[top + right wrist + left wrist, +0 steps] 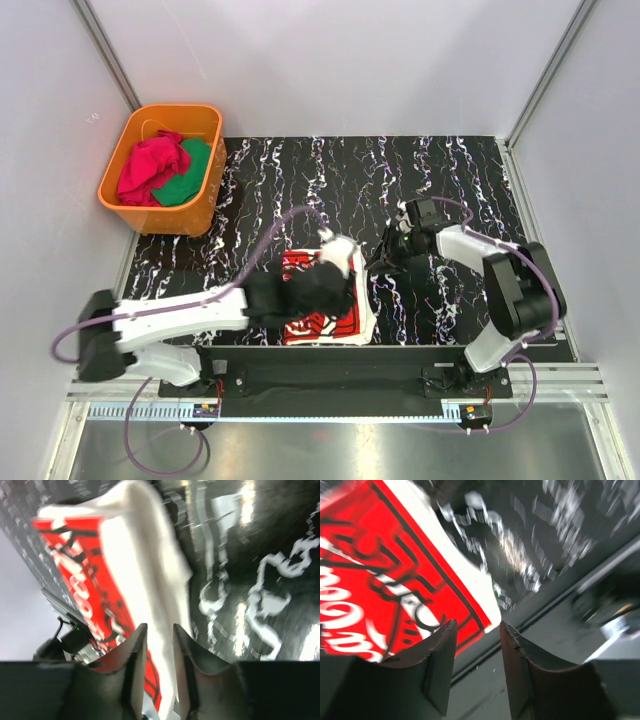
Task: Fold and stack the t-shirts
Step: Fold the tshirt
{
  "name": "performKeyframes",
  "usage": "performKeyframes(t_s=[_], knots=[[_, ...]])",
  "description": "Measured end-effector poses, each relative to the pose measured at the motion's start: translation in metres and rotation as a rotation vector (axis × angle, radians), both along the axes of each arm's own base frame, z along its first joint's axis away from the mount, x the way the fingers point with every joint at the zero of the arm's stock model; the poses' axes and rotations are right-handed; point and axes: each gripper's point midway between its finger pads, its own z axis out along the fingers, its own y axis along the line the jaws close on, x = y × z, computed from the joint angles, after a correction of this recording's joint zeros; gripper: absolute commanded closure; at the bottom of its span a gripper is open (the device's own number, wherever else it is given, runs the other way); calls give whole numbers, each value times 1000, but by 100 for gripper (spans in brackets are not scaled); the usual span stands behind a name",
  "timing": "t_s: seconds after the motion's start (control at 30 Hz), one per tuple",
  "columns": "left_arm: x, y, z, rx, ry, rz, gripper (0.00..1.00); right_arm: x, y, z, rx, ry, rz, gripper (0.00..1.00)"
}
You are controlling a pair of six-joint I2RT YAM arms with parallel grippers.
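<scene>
T-shirt (420, 555) carries blurred white script (337, 615).

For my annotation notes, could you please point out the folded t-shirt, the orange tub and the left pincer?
folded t-shirt (325, 328): top view, red print.
orange tub (150, 216): top view, front wall.
left pincer (477, 626): left wrist view, between fingertips.

The folded t-shirt (320, 325) lies on the table (450, 180), under my left gripper (338, 252) and just left of my right gripper (388, 258). Well beyond my left gripper, off to its left, sits the tub (205, 215), with loose clothes (160, 170) in it.
</scene>
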Motion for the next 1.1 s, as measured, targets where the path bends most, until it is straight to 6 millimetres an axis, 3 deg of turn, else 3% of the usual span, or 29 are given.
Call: performKeyframes(t_s=[0.07, 0.13, 0.2, 0.23, 0.33, 0.43, 0.53, 0.7, 0.9, 1.1], knots=[[18, 17, 23, -111, -4, 57, 64, -1, -2, 19, -6, -57, 42, 61], [36, 37, 25, -176, 14, 120, 70, -7, -2, 34, -1, -101, 90, 65], [49, 57, 10, -181, 48, 177, 71, -20, 7, 42, 7, -113, 155, 73], [50, 65, -4, -167, 79, 196, 72, -30, 16, 44, 13, -111, 203, 84], [37, 81, -52, -111, 197, 206, 75, -74, 51, 45, 60, -70, 367, 96], [16, 90, -85, -68, 302, 202, 80, -109, 76, 46, 119, -18, 476, 98], [5, 95, -103, -73, 363, 221, 81, -125, 83, 43, 158, 28, 513, 98], [-7, 105, -127, -84, 428, 268, 82, -142, 77, 14, 162, 135, 520, 100], [-5, 104, -133, -133, 448, 302, 82, -176, 52, -24, 116, 264, 500, 100], [-5, 101, -134, -165, 455, 300, 83, -178, 50, -31, 137, 219, 487, 100]])
